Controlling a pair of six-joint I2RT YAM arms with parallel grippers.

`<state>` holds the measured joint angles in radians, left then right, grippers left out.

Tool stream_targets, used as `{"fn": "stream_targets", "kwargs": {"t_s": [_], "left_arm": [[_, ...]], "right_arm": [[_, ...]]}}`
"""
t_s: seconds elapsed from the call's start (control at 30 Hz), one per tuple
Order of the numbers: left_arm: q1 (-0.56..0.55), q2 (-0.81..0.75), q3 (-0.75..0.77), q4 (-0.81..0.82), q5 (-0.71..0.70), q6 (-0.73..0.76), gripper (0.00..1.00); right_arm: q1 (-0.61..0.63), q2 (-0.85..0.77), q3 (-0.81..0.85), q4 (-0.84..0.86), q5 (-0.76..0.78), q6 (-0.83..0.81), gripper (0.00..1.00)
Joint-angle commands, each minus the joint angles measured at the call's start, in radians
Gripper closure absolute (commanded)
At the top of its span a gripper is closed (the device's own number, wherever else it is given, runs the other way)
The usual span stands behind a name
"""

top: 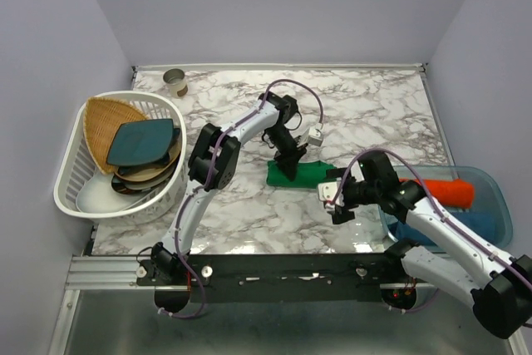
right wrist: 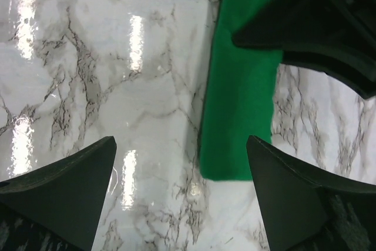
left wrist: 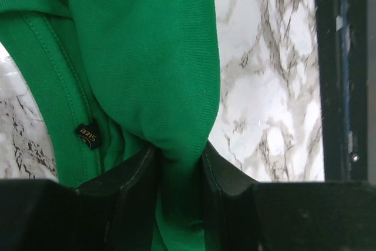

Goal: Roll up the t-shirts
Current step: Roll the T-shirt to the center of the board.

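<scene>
A bright green t-shirt (top: pixel 299 175) lies folded into a narrow strip on the marble table. My left gripper (top: pixel 288 164) is shut on its left end; in the left wrist view the green cloth (left wrist: pixel 147 69) is pinched between my black fingers (left wrist: pixel 132 183). My right gripper (top: pixel 332 199) is open and empty, just off the strip's right end; in the right wrist view the strip's end (right wrist: pixel 241 116) lies between the spread fingertips (right wrist: pixel 70 186). An orange-red roll (top: pixel 445 190) and a blue roll (top: pixel 440 226) lie in a clear bin.
The clear blue bin (top: pixel 496 197) stands at the right edge. A white basket (top: pixel 79 174) at the left holds a dark teal square plate (top: pixel 141 140), a wicker tray and dishes. A small cup (top: pixel 174 82) stands at the back left.
</scene>
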<state>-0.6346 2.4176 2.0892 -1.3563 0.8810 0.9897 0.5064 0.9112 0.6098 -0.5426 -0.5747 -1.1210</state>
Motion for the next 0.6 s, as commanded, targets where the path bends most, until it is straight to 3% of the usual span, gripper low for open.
{"fn": "stream_targets", "kwargs": {"t_s": [0.0,0.27,0.57], "left_arm": [[0.018,0.078,0.046,-0.164,0.159,-0.131,0.61],[0.065,0.172,0.072,-0.164,0.349,-0.284,0.61],[0.130,0.147,-0.026,-0.161,0.505,-0.302,0.57]], "right_arm": [[0.075,0.020,-0.085,0.174,0.065,-0.111,0.00],[0.086,0.115,-0.156,0.407,0.140,-0.126,0.00],[0.086,0.196,-0.209,0.625,0.202,-0.141,0.00]]}}
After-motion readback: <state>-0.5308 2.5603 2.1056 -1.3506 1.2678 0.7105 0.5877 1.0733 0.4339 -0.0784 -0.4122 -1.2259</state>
